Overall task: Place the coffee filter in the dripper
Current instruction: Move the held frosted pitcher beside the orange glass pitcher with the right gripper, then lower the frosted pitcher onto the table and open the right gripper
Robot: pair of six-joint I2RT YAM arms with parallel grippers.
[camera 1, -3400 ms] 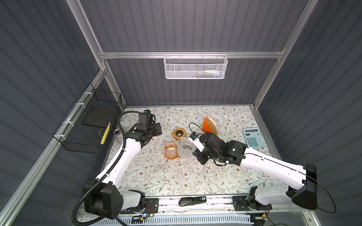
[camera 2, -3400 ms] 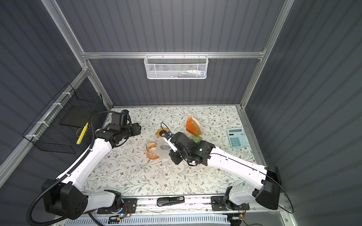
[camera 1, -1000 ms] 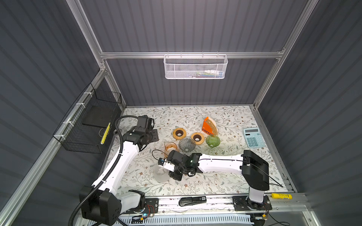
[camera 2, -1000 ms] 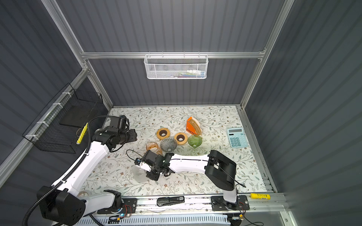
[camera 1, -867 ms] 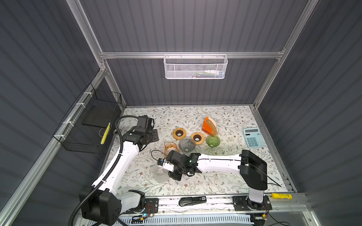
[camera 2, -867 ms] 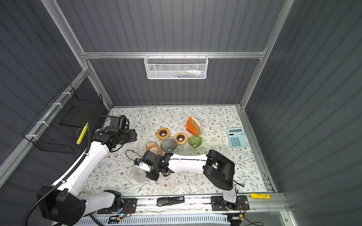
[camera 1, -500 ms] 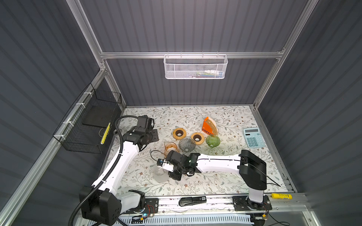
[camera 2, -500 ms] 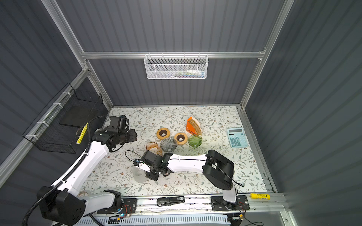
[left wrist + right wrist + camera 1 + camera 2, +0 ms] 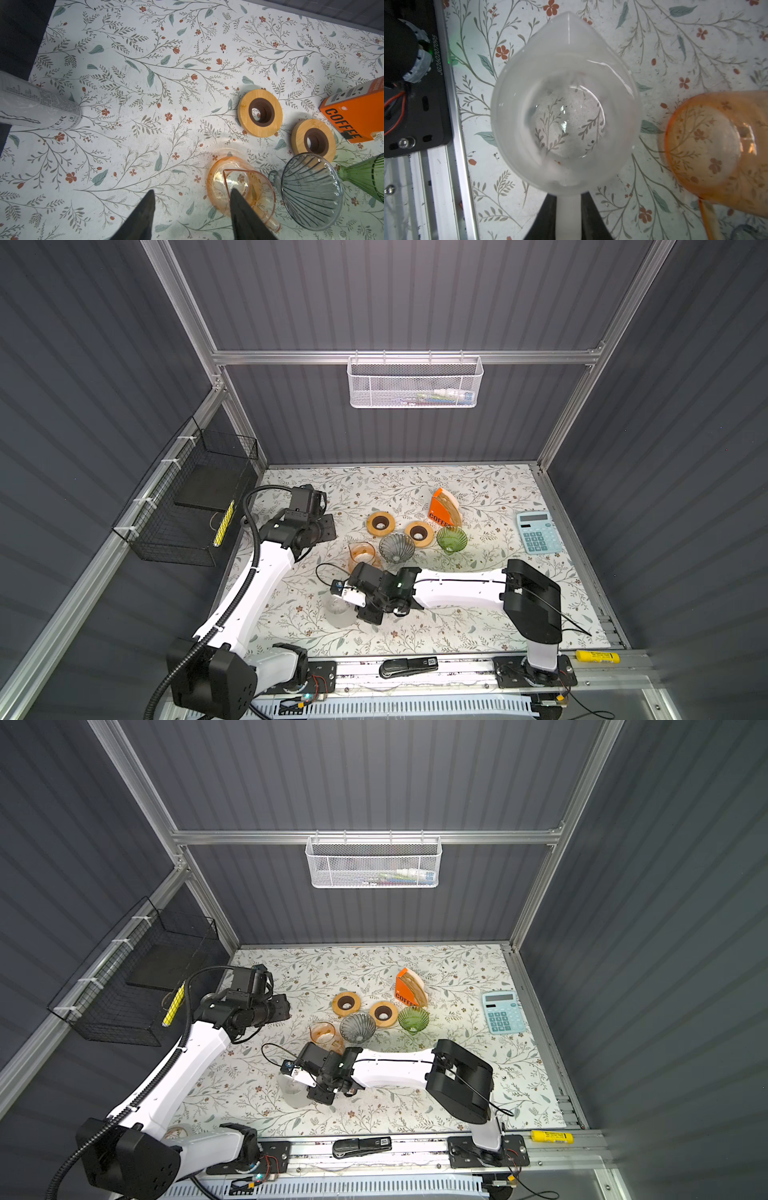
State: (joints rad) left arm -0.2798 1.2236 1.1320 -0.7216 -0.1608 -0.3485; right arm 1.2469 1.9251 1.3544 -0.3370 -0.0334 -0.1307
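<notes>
Covering the booth floor, the floral table [image 9: 478, 489] holds everything. The right gripper [image 9: 568, 195] reaches left of the middle near the front, its fingers pressed on both sides of the handle of an upright frosted jug [image 9: 564, 104] that stands near an orange server [image 9: 708, 145]. The left gripper [image 9: 192, 190] hangs over the table by that server, jaws apart and holding nothing. The filters [image 9: 452, 502] sit in the orange box [image 9: 440, 512] at the back, with the grey dripper [image 9: 397, 546] and green dripper [image 9: 451, 539] just in front.
</notes>
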